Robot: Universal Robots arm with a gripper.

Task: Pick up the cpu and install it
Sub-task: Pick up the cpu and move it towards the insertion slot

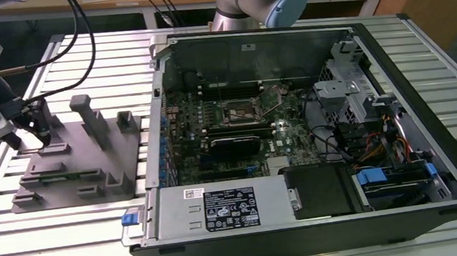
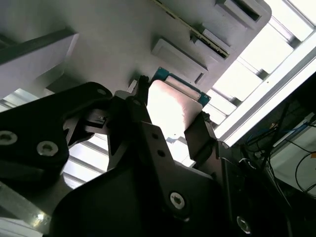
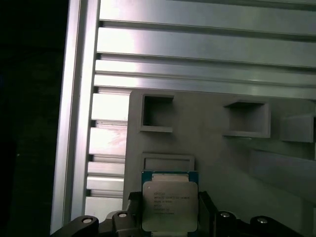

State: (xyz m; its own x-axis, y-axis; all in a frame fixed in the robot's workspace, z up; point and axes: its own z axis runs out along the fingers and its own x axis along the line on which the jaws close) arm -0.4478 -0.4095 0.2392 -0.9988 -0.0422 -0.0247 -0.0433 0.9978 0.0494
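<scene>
Black metal fingers (image 3: 206, 215) of the robot arm's gripper (image 3: 169, 217) clamp the cpu (image 3: 170, 205), a small flat chip with a pale silvery lid on a green board, by two opposite edges, as both wrist views show. The chip sits over the grey moulded plastic tray (image 1: 93, 169), just beside a shallow rectangular recess (image 3: 168, 162). It is clear of the tray surface. In the exterior view the gripper (image 1: 27, 139) stands over the tray at the exterior view's left, well apart from the open black computer case (image 1: 428, 173) on the ribbed aluminium table (image 1: 74, 244). Inside the case, the green motherboard (image 1: 294, 129) carries the dark metal-framed socket (image 1: 239, 110).

The hold is on thin edges only, so a jolt could likely tilt the chip or let it slip. A chip that reaches the socket crooked or turned the wrong way could bend the contacts. The case walls also leave the wrist little room.

The chip lies flat, its lid facing the first wrist camera and away from the tray. It is close to square, so its long axis is faint. The slightly longer side appears to run alongside the fingers, with the lines of print crossing from one finger to the other
</scene>
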